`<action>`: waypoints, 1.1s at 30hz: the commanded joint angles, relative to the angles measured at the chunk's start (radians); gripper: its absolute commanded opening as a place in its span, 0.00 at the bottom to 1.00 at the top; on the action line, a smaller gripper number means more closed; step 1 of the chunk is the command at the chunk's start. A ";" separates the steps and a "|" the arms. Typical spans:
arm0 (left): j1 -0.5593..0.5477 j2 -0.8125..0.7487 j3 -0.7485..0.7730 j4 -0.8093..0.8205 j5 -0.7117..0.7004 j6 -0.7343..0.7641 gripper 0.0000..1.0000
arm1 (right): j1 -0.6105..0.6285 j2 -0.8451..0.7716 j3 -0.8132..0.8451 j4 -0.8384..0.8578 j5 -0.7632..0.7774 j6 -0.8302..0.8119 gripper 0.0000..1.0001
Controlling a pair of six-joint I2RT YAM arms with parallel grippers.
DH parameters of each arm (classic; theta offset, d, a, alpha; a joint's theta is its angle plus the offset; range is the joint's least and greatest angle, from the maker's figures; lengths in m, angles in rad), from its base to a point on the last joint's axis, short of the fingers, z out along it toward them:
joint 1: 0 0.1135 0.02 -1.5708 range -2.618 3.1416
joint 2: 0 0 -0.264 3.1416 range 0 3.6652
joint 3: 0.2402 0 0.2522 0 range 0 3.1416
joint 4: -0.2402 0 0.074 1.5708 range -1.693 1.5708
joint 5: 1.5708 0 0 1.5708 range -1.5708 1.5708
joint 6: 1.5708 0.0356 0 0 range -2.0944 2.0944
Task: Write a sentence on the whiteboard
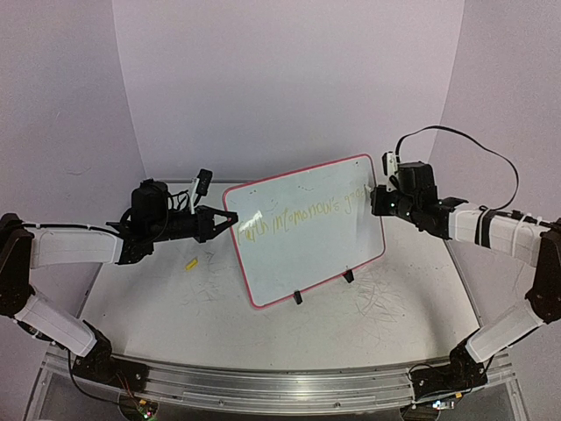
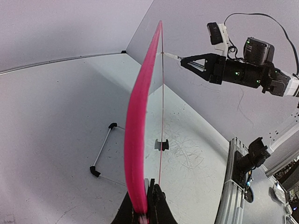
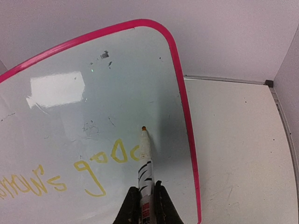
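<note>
The whiteboard stands tilted on the table, with the left claw pinched shut on its left rim. The right claw is clamped around a marker, whose tip is near the board's right rim, just past the yellow sentence. I reckon pressing too hard could twist the board in that thin edge grip. Writing further could run the tip off the rim.

The whiteboard stands tilted across the middle of the top view and walls off the back. The left gripper fills its left edge; the right gripper and marker fill its upper right. Passing room lies over the table at lower left and lower right, past the board's black clip feet.
</note>
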State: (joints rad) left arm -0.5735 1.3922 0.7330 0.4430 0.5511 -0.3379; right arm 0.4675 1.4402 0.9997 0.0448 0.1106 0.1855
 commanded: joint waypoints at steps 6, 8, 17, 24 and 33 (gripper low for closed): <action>-0.006 0.004 0.013 -0.069 -0.026 0.122 0.00 | 0.004 0.008 0.032 0.031 -0.002 -0.001 0.00; -0.006 0.001 0.012 -0.069 -0.029 0.121 0.00 | 0.004 -0.007 0.004 0.028 -0.004 0.005 0.00; -0.006 0.000 0.011 -0.070 -0.026 0.119 0.00 | 0.004 -0.041 -0.090 0.019 -0.008 0.010 0.00; -0.006 -0.003 0.014 -0.073 -0.030 0.116 0.00 | 0.004 -0.101 -0.090 0.014 0.007 0.007 0.00; -0.006 0.001 0.017 -0.075 -0.031 0.117 0.00 | -0.024 -0.139 -0.093 0.012 -0.031 0.018 0.00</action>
State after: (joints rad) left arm -0.5735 1.3922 0.7330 0.4381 0.5548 -0.3286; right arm 0.4570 1.3198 0.9043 0.0380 0.0953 0.1895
